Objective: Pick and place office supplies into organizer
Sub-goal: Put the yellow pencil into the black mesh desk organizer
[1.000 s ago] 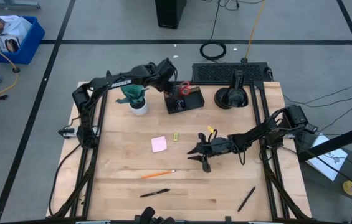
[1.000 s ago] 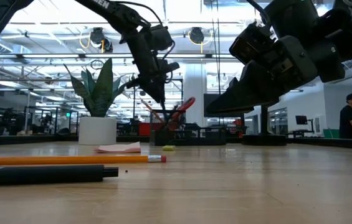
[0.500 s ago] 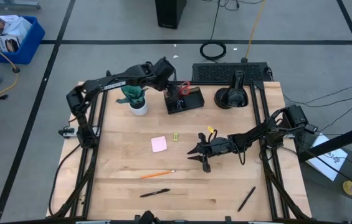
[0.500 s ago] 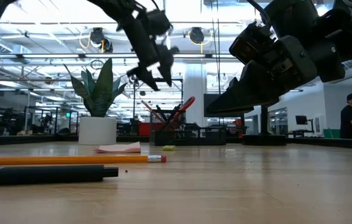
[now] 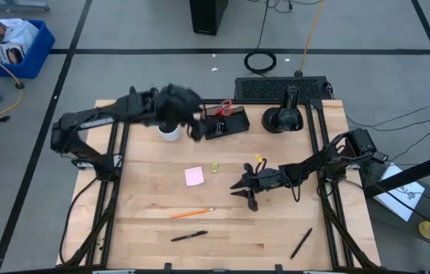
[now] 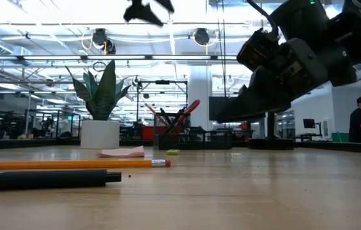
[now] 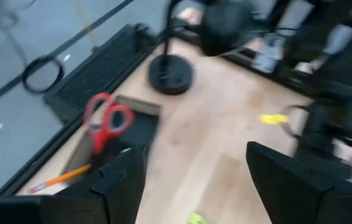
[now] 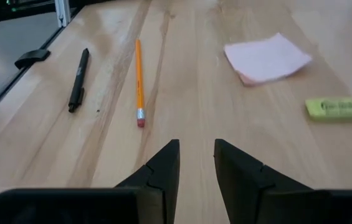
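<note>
The left hand [image 5: 197, 129] hangs with its fingers apart and nothing between them, just beside the organizer [image 5: 224, 122], which already holds the red-handled scissors [image 7: 106, 121] and an orange pencil at the tabletop's [image 5: 275, 236] far edge. The right hand [image 8: 195, 167] hovers low over the middle of the tabletop, fingers close together with a narrow gap and nothing in it — ahead of it lie the pink sticky-note pad [image 8: 267, 57] and the yellow eraser [image 8: 339, 107], with a second orange pencil [image 8: 139, 79] and a black pen [image 8: 78, 79] a little farther off.

The main risk looks to be that narrow gap: if the right hand descends on the flat pad without spreading first, it would likely push the pad across the wood rather than grip it. The thin pencil and pen could roll away from a glancing touch. The left arm sits close to the white plant pot [image 5: 170, 132] and the organizer — a careless swing toward the loose items could tip the plant or knock the scissors. Both arms heading for the same central items could collide.
</note>
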{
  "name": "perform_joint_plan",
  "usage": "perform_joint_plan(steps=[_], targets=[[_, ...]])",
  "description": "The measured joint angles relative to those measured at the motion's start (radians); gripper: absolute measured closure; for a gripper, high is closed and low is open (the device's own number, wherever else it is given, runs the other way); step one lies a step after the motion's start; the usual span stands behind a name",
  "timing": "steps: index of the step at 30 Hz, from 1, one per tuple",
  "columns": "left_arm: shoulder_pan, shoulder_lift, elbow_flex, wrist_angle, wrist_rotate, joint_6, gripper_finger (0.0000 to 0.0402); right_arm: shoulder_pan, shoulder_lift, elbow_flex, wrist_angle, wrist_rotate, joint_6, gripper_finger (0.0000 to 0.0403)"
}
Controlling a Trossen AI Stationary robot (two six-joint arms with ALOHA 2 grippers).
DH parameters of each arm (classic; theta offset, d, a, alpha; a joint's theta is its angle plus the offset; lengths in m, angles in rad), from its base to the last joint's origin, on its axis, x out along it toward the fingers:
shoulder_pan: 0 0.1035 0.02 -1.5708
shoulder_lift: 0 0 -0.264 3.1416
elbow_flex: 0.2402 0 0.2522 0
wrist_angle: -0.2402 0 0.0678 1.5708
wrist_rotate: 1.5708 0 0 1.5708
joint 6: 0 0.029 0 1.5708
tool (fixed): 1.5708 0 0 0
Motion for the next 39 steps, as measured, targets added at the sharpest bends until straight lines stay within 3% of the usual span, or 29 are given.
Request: perform_joint_plan(steps=[5,8,18,25,32,39], targets=[[-0.177,-0.006,-0.003,0.01,-0.145,0.005,0.0128,0.02,0.0,-0.02,0.001,0.001,0.053,0.0312],[-0.273,-0.014,-0.059,0.116,-0.199,0.006,0.0128,0.042,0.0,-0.025,0.019,0.001,-0.005,0.0312],[-0.522,-0.069,-0.529,0.705,-0.338,0.014,0.0128,0.104,0.036,-0.023,0.19,0.001,-0.156,0.0312],[-0.668,-0.078,-0.808,1.18,-0.357,0.085,0.0128,0.104,0.218,0.083,0.261,0.001,-0.192,0.0312],[-0.781,-0.085,-0.897,1.26,-0.398,0.121,0.0128,0.108,0.326,0.194,0.262,0.003,-0.282,0.0312],[-0.81,-0.084,-0.906,1.269,-0.405,0.14,0.0128,0.099,0.41,0.278,0.26,0.006,-0.271,0.0312]])
